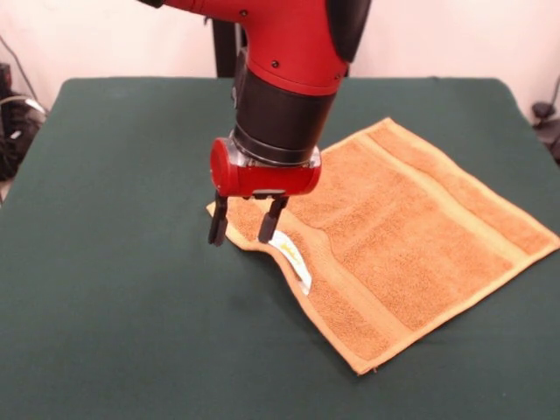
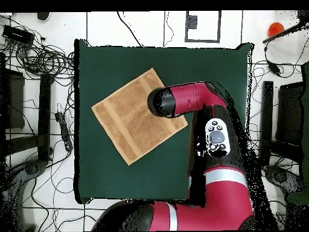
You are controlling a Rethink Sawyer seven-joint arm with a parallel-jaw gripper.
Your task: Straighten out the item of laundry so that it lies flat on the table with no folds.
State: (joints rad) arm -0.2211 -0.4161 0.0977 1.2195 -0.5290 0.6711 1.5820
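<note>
The golden-orange terry towel (image 1: 402, 227) lies spread on the dark green table (image 1: 131, 306), turned like a diamond. Its paler border bands and white label (image 1: 291, 258) show. The left corner is slightly raised with a ripple along the near-left edge. My gripper (image 1: 245, 226) hangs over that left corner, fingers open and straddling the towel's edge, tips close to the cloth. In the overhead view the towel (image 2: 130, 124) lies a little left of mid-table and the arm's wrist (image 2: 164, 101) covers part of its upper-right edge, hiding the gripper.
The red arm (image 2: 208, 181) reaches in from the bottom right of the overhead view. Cables and equipment (image 2: 36, 60) lie on the floor around the table. An orange object (image 2: 276, 28) sits off the table at top right.
</note>
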